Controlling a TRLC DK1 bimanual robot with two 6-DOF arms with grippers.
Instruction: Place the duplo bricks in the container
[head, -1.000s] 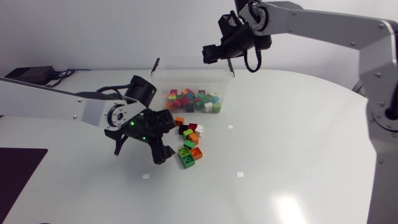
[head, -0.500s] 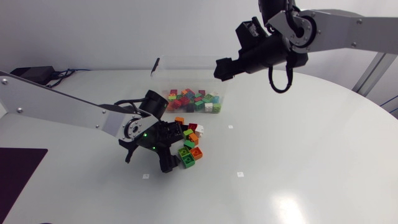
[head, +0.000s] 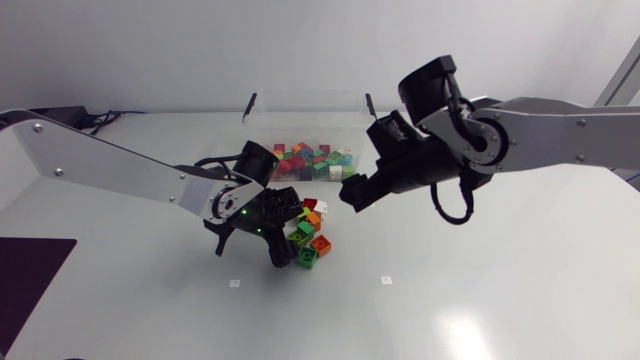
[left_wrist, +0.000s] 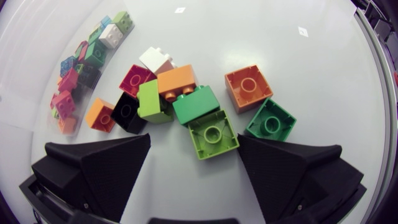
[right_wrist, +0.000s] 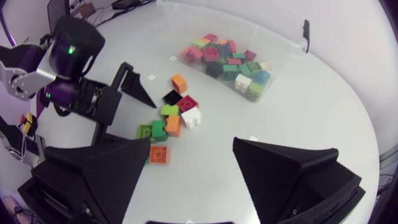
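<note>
A loose pile of duplo bricks (head: 308, 226) lies on the white table in front of the clear container (head: 357, 130), which holds several more bricks. My left gripper (head: 284, 228) is open at the pile's left side. In the left wrist view a light green brick (left_wrist: 213, 134) sits between its open fingers (left_wrist: 106, 168), untouched, with a dark green brick (left_wrist: 270, 122) and an orange-red brick (left_wrist: 249, 87) beside it. My right gripper (head: 365, 172) hangs open above the table, right of the pile. In its own view the right gripper (right_wrist: 191, 146) looks down on the pile (right_wrist: 166, 124) and the container (right_wrist: 231, 62).
The container's rim (head: 305, 95) stands behind the pile, between the two arms. Small white marks (head: 385, 280) dot the table in front. A dark mat (head: 30, 270) lies at the left front edge.
My right arm came down from above the container to the pile's right side. My left gripper slid right, up to the pile, and stayed open.
</note>
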